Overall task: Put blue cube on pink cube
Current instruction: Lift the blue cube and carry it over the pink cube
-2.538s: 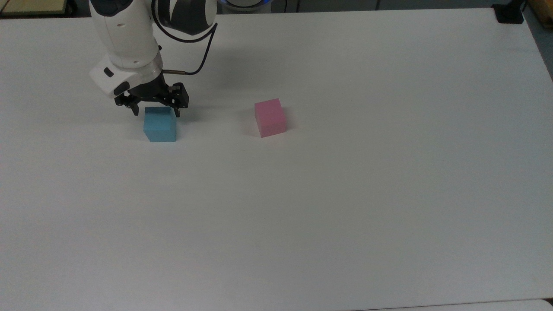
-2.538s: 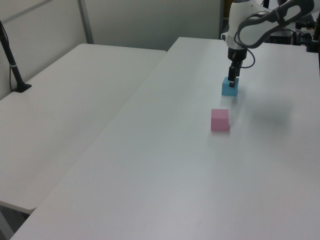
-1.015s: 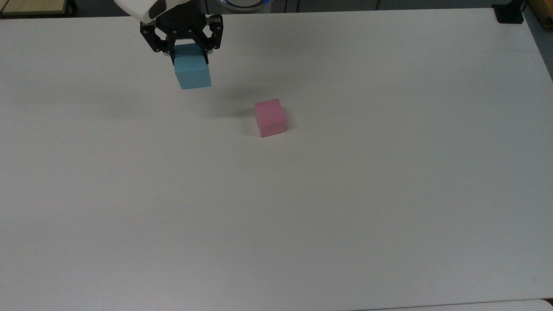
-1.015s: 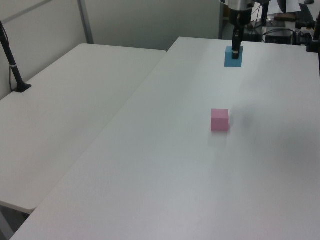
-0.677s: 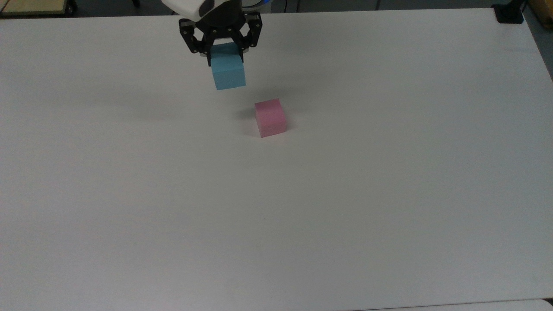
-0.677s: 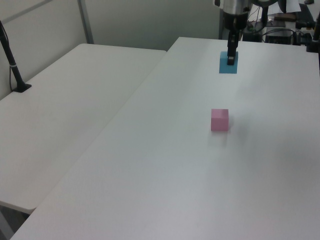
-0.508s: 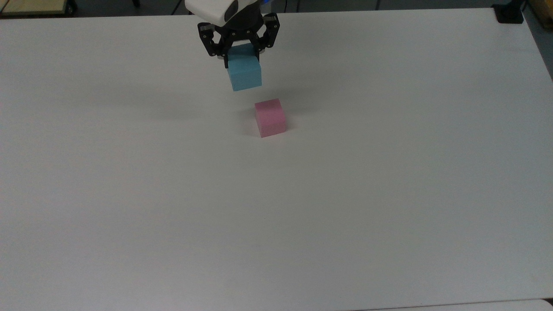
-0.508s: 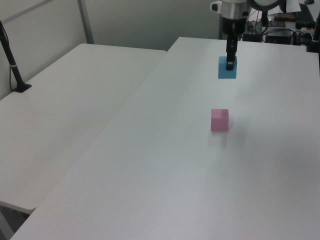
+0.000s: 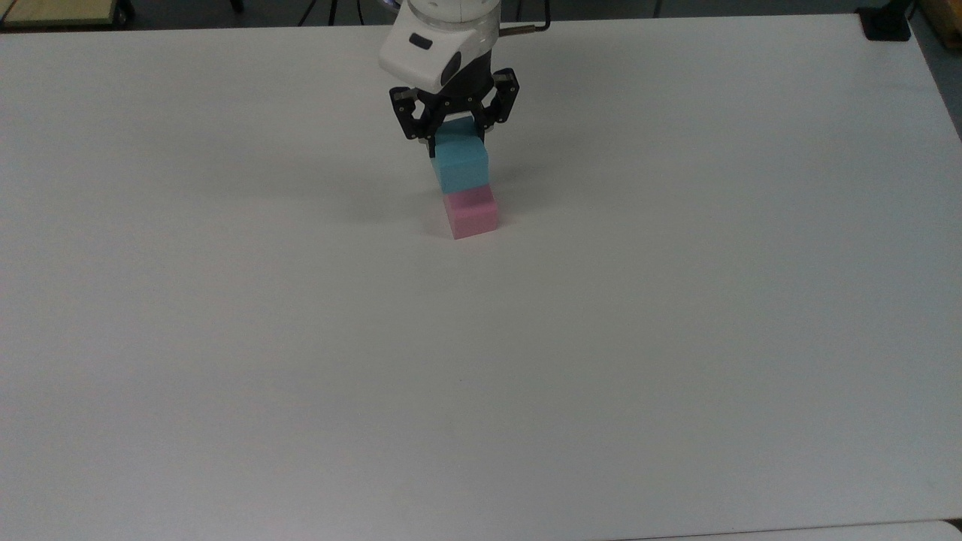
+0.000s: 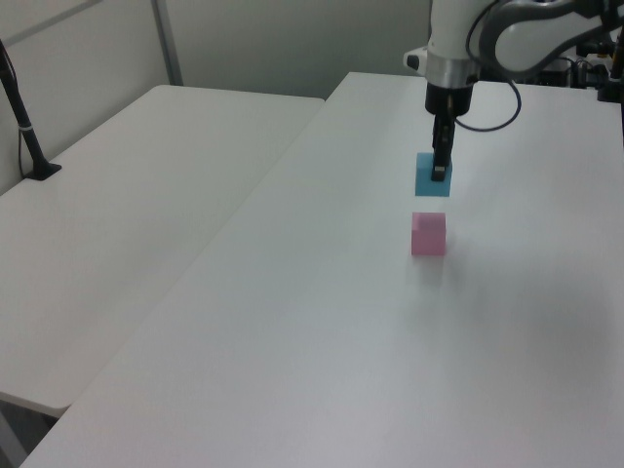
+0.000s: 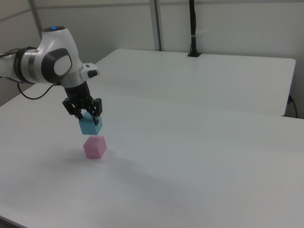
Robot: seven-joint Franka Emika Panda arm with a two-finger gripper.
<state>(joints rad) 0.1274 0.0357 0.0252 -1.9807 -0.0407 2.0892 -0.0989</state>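
While the gripper [image 9: 455, 135] has its fingers clamped on the blue cube [image 9: 461, 167], we see it hanging just above the pink cube [image 9: 472, 213], not touching.

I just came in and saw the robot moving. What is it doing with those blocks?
The robot arm is stacking blocks. Its gripper is holding the blue cube in the air, just above the pink cube, which sits on the white table. In the left view and the right view there is a gap between the two cubes, so the blue one is not resting on the pink one yet.
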